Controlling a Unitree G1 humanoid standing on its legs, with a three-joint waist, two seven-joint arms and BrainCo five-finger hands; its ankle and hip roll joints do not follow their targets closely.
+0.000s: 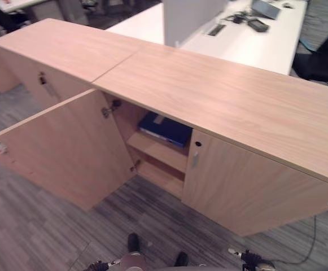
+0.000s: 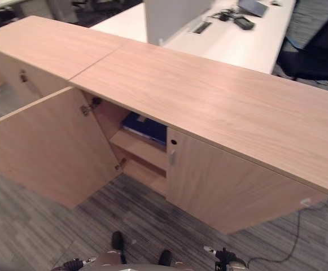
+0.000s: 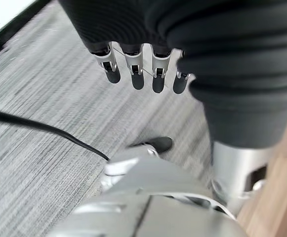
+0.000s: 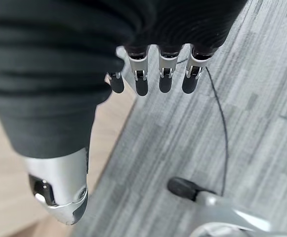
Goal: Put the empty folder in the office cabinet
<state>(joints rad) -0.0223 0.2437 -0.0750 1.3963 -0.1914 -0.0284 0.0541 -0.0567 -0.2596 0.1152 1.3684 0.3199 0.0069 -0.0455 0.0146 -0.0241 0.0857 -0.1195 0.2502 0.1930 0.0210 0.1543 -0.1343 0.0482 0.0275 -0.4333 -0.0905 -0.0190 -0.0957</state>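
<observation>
A: Folder point(image 1: 165, 129) lies on the cabinet point(image 1: 231, 107) shelf, door point(image 1: 62, 149) open. Left hand point(image 3: 143, 69) and right hand point(image 4: 153, 74) hang empty, fingers relaxed.
B: I swing the door shut gently, from its edge.

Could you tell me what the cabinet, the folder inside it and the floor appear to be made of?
Cabinet: light wood-look board, probably laminate; even grain print, matte sheen, thin flat door.
Folder: dark blue, smooth, likely plastic or coated card; lies flat on the upper shelf.
Floor: grey striped, probably carpet; no gloss.
</observation>
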